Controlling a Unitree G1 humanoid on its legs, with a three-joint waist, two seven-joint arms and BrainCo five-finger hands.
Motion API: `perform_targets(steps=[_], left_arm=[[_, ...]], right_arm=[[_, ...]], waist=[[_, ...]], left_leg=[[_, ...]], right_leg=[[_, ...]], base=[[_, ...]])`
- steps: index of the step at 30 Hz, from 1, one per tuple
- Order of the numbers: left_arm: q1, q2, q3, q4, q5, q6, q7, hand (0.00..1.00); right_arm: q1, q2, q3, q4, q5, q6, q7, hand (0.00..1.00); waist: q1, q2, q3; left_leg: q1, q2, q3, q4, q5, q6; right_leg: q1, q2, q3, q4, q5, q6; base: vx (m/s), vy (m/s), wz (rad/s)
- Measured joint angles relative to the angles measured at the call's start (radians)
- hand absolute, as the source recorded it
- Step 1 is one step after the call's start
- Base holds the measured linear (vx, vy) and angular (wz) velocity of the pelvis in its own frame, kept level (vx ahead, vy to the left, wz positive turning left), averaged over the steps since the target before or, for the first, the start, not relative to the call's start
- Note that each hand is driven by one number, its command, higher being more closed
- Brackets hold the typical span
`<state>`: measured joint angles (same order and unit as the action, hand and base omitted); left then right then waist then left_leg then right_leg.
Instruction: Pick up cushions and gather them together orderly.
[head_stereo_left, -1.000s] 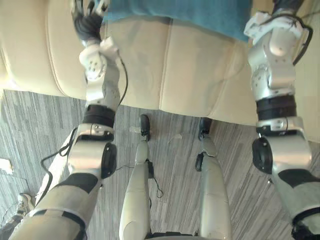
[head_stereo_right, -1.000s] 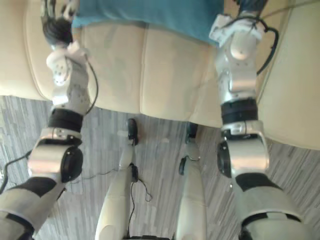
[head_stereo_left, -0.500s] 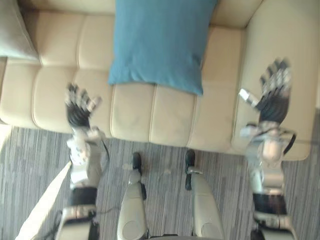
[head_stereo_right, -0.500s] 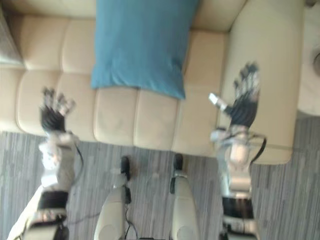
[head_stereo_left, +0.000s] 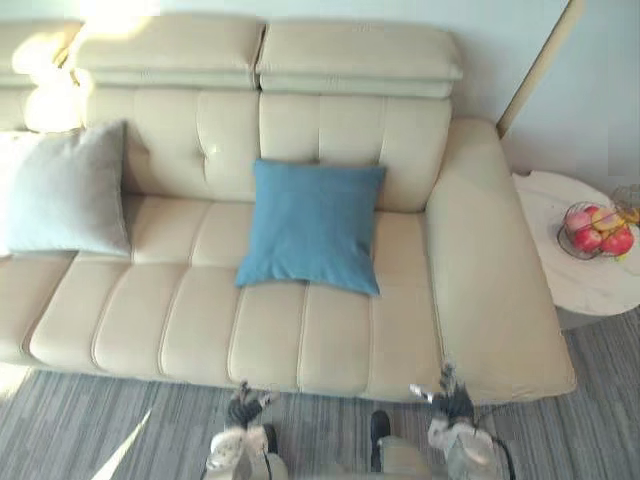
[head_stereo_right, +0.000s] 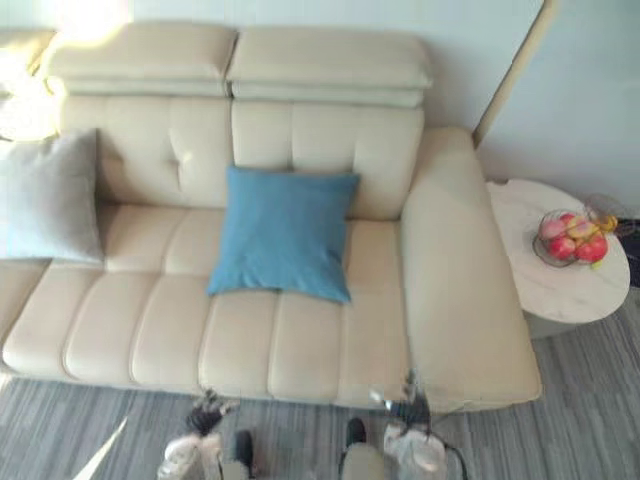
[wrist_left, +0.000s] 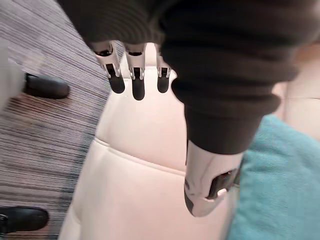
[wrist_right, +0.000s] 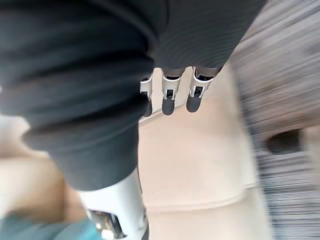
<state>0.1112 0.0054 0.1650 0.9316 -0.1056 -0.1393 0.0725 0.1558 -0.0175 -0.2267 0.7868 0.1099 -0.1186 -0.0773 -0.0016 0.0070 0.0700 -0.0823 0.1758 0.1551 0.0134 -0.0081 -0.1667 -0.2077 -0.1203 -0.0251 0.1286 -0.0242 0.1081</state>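
A blue cushion (head_stereo_left: 312, 225) leans on the backrest of the cream sofa (head_stereo_left: 330, 340), right of its middle. A grey cushion (head_stereo_left: 62, 190) stands on the seat at the far left. My left hand (head_stereo_left: 243, 408) and right hand (head_stereo_left: 452, 400) are low at the sofa's front edge, well short of both cushions. In the left wrist view the fingers (wrist_left: 135, 75) are straight over the cream seat, with the blue cushion (wrist_left: 272, 185) beyond the thumb. The right hand's fingers (wrist_right: 170, 95) are straight too and hold nothing.
A broad armrest (head_stereo_left: 490, 270) closes the sofa's right end. Beyond it stands a round white side table (head_stereo_left: 575, 285) with a wire bowl of fruit (head_stereo_left: 597, 230). Grey striped carpet (head_stereo_left: 80, 430) runs along the sofa front. A slanted pole (head_stereo_left: 535, 65) rises behind the armrest.
The camera has lifted and drawn back, so more of the sofa and both cushions show. Both hands have sunk to the bottom edge of the picture and remain open.
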Motion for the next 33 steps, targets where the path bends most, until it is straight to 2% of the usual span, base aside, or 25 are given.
perform_targets(steps=[6,9,11,12,13,14,15,16,17,18,19,20,21,22,23,24,25,26,27,29,31,32,33], left_arm=[[0.001,0.046,0.011,0.061,0.016,0.005,-0.001,0.0],[-0.006,0.056,0.011,0.06,0.015,0.007,-0.002,0.0],[-0.025,0.064,0.01,0.059,0.002,0.017,0.001,0.0],[-0.041,0.064,0.01,0.059,-0.006,0.019,0.004,0.0],[-0.063,0.054,0.01,0.039,-0.012,0.02,0.005,0.0],[-0.066,0.051,0.015,0.029,-0.012,0.018,0.005,0.0],[-0.077,0.052,0.011,0.014,-0.012,0.016,0.005,0.0],[-0.079,0.053,0.01,0.008,-0.012,0.017,0.005,0.0],[-0.078,0.055,0.012,-0.008,-0.012,0.017,0.007,0.0],[-0.071,0.062,0.013,-0.02,-0.012,0.016,0.008,0.0],[-0.07,0.063,0.014,-0.02,-0.012,0.016,0.009,0.0],[-0.072,0.054,0.032,-0.019,-0.012,0.019,0.012,0.0],[-0.071,0.017,0.052,-0.018,-0.013,0.019,0.014,0.0],[-0.067,0.009,0.051,-0.018,-0.013,0.018,0.015,0.0],[-0.074,-0.003,0.036,-0.005,-0.014,0.022,0.016,0.0],[-0.078,-0.003,0.03,-0.004,-0.014,0.023,0.016,0.0],[-0.074,-0.013,0.029,-0.006,-0.014,0.024,0.018,0.0],[-0.072,-0.015,0.031,-0.007,-0.014,0.021,0.02,0.0],[-0.074,-0.02,0.032,-0.009,-0.013,0.02,0.024,0.0],[-0.071,-0.02,0.032,-0.009,-0.012,0.022,0.022,0.0],[-0.073,-0.02,0.033,-0.009,-0.01,0.021,0.02,0.0],[-0.073,-0.02,0.034,-0.008,-0.005,0.021,0.019,0.0],[-0.072,-0.023,0.035,-0.003,-0.001,0.022,0.016,0.0]], right_arm=[[-0.016,-0.002,-0.006,0.103,-0.029,0.02,0.0,0.0],[-0.061,-0.001,-0.006,0.145,-0.033,0.033,-0.003,0.0],[-0.112,0.001,-0.004,0.147,-0.043,0.039,-0.01,0.0],[-0.118,0.001,-0.001,0.138,-0.055,0.039,-0.014,0.0],[-0.122,0.0,0.015,0.127,-0.069,0.038,-0.02,0.0],[-0.134,-0.006,0.014,0.125,-0.069,0.04,-0.02,0.0],[-0.134,0.007,0.015,0.113,-0.069,0.041,-0.021,0.0],[-0.127,0.012,0.015,0.111,-0.069,0.041,-0.021,0.0],[-0.11,0.027,0.018,0.108,-0.069,0.041,-0.02,0.0],[-0.107,0.037,0.034,0.106,-0.07,0.042,-0.021,0.0],[-0.109,0.038,0.039,0.105,-0.07,0.042,-0.02,0.0],[-0.122,0.04,0.038,0.104,-0.07,0.042,-0.021,0.0],[-0.137,0.032,0.036,0.09,-0.07,0.042,-0.026,0.0],[-0.141,0.024,0.036,0.083,-0.07,0.041,-0.031,0.0],[-0.167,0.021,0.035,0.055,-0.071,0.039,-0.043,0.0],[-0.166,0.019,0.034,0.056,-0.071,0.039,-0.047,0.0],[-0.155,0.018,0.033,0.057,-0.071,0.047,-0.054,0.0],[-0.143,0.017,0.033,0.06,-0.071,0.051,-0.057,0.0],[-0.136,0.02,0.03,0.067,-0.071,0.052,-0.059,0.0],[-0.137,0.018,0.011,0.08,-0.072,0.054,-0.062,0.0],[-0.128,0.018,-0.008,0.11,-0.073,0.063,-0.061,0.0],[-0.125,0.018,-0.01,0.114,-0.073,0.064,-0.059,0.0],[-0.116,0.021,-0.021,0.129,-0.074,0.068,-0.057,0.0]], waist=[[-0.002,-0.013,-0.011],[0.002,-0.032,-0.002],[0.005,-0.047,0.026],[0.002,-0.053,0.03],[0.018,-0.046,0.04],[0.029,-0.034,0.048],[0.022,-0.027,0.057],[0.019,-0.03,0.057],[0.015,-0.044,0.051],[0.016,-0.06,0.043],[0.018,-0.062,0.041],[0.033,-0.07,0.042],[0.065,-0.025,0.03],[0.074,-0.019,0.028],[0.08,0.002,0.065],[0.073,0.009,0.072],[0.062,0.014,0.072],[0.06,0.006,0.074],[0.06,0.005,0.073],[0.055,0.001,0.075],[0.056,-0.009,0.073],[0.055,-0.008,0.072],[0.054,-0.007,0.07]], left_leg=[[0.048,-0.017,0.036,-0.001,-0.02,0.006],[0.049,-0.018,0.065,0.004,-0.022,0.003],[0.04,-0.019,0.085,0.02,-0.025,0.007],[0.017,-0.018,0.091,0.05,-0.034,0.012],[-0.006,0.002,0.11,0.084,-0.044,0.03],[-0.009,0.027,0.116,0.083,-0.04,0.033],[-0.023,0.032,0.094,0.112,-0.036,0.03],[-0.022,0.03,0.08,0.118,-0.035,0.029],[-0.035,0.025,0.051,0.143,-0.033,0.03],[-0.066,0.021,0.027,0.175,-0.028,0.021],[-0.077,0.022,0.021,0.182,-0.025,0.017],[-0.104,0.036,0.006,0.194,-0.01,-0.003],[-0.141,0.084,0.011,0.184,0.015,0.001],[-0.15,0.097,0.022,0.179,0.022,0.002],[-0.18,0.118,-0.003,0.177,0.067,-0.019],[-0.18,0.122,-0.004,0.167,0.087,-0.002],[-0.173,0.127,0.015,0.129,0.151,0.026],[-0.164,0.128,0.039,0.105,0.174,0.035],[-0.156,0.129,0.078,0.121,0.156,0.024],[-0.166,0.117,0.083,0.201,0.093,0.023],[-0.175,0.094,0.069,0.396,-0.055,0.038],[-0.173,0.09,0.063,0.436,-0.085,0.038],[-0.152,0.077,0.051,0.498,-0.151,0.039]], right_leg=[[0.067,-0.005,0.052,-0.11,0.068,0.014],[0.043,-0.001,0.084,-0.095,0.077,0.013],[0.003,0.0,0.091,-0.048,0.079,0.011],[-0.017,-0.001,0.08,-0.028,0.093,0.008],[-0.01,0.01,0.071,-0.077,0.172,0.038],[-0.016,0.008,0.061,-0.034,0.136,0.034],[-0.077,-0.008,0.02,0.285,-0.043,0.004],[-0.079,-0.018,0.015,0.369,-0.078,0.009],[-0.067,-0.046,0.003,0.524,-0.134,0.022],[-0.053,-0.07,0.002,0.61,-0.168,0.039],[-0.049,-0.072,0.004,0.614,-0.181,0.049],[-0.048,-0.048,-0.007,0.563,-0.213,0.057],[-0.004,0.008,-0.037,0.41,-0.236,0.039],[0.008,0.021,-0.049,0.363,-0.245,0.027],[0.008,0.033,-0.095,0.343,-0.285,-0.042],[0.014,0.041,-0.111,0.341,-0.281,-0.048],[0.013,0.048,-0.137,0.345,-0.278,-0.064],[0.016,0.046,-0.151,0.34,-0.279,-0.077],[0.015,0.04,-0.171,0.332,-0.265,-0.11],[0.014,0.033,-0.18,0.306,-0.242,-0.127],[0.015,0.017,-0.179,0.243,-0.182,-0.122],[0.015,0.015,-0.178,0.233,-0.173,-0.119],[0.02,0.011,-0.173,0.212,-0.154,-0.104]], base=[[0.03,0.042,-0.25],[-0.02,0.013,-0.3],[-0.08,0.002,-0.32],[-0.17,0.009,-0.19],[-0.15,0.009,-0.28],[-0.18,-0.019,-0.12],[-0.07,-0.029,0.16],[-0.09,-0.111,0.59],[-0.09,-0.171,0.74],[-0.13,-0.224,0.68],[-0.19,-0.252,0.42],[-0.22,-0.228,-0.15],[-0.22,-0.229,-0.32],[-0.29,-0.278,-0.32],[-0.27,-0.247,0.12],[-0.35,-0.259,0.51],[-0.27,-0.122,0.58],[-0.31,-0.111,0.48],[-0.18,-0.043,0.23],[-0.14,-0.008,0.11],[-0.2,0.062,0.02],[-0.12,0.126,0.0],[-0.06,0.168,-0.01]])
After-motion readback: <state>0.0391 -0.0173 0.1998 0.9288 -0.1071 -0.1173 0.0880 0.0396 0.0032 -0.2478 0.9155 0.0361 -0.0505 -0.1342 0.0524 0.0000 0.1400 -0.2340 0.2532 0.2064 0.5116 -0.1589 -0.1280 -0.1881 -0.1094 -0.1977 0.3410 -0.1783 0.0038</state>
